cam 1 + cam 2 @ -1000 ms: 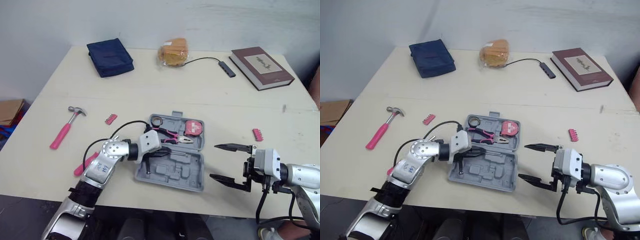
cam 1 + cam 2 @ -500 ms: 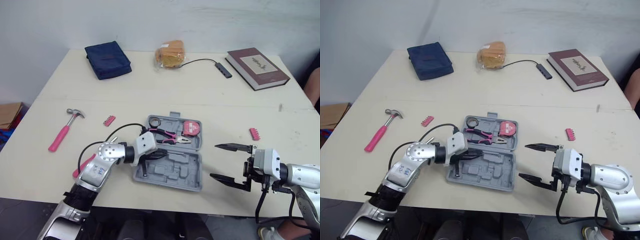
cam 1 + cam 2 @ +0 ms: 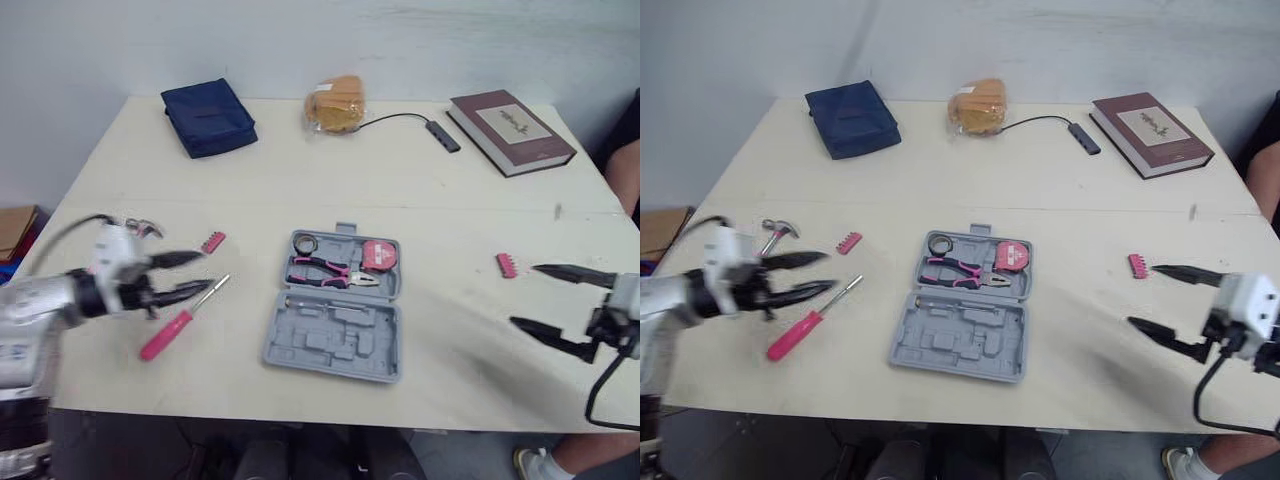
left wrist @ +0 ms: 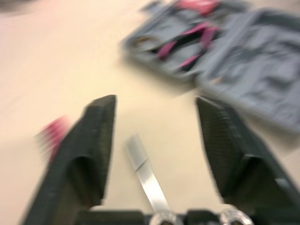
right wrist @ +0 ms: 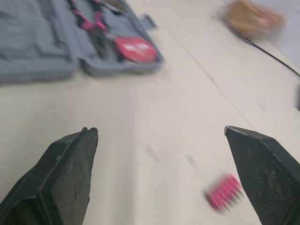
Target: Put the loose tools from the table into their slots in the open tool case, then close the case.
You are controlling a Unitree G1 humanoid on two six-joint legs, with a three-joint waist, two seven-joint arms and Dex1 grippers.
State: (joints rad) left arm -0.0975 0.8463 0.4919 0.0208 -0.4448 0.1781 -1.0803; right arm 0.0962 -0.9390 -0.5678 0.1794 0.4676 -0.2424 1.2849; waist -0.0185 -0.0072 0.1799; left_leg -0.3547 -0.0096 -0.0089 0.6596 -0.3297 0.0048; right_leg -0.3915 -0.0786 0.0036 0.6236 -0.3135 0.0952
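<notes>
At the near middle of the table (image 3: 450, 190) lies the open tool case (image 3: 335, 305). Its near half (image 3: 330, 345) holds a slim screwdriver in its top slot; the other grey moulded slots are bare. Its far half holds the pink-handled pliers (image 3: 325, 272), the red tape measure (image 3: 377, 256) and a small ring (image 3: 305, 243).

Left of the case, the pink-handled screwdriver (image 3: 170, 330) lies loose on the table, with its shaft pointing far and right. The left gripper (image 3: 205, 271) hangs just above that shaft. Its two fingers are spread apart and hold nothing. In the left wrist view the shaft (image 4: 143, 173) runs between the fingers (image 4: 93, 145).

Right of the case, the right gripper (image 3: 523, 295) is spread wide and empty. It is near the right pink bit strip (image 3: 506, 264) and apart from it.

The left pink bit strip (image 3: 212, 242) sits just beyond the left gripper, and the hammer (image 3: 140, 228) shows partly behind that arm.

Along the far edge, from left to right, are a navy pouch (image 3: 208, 117), a bagged bun (image 3: 335, 103), a cabled hub (image 3: 440, 135) and a brown book (image 3: 510, 118).
</notes>
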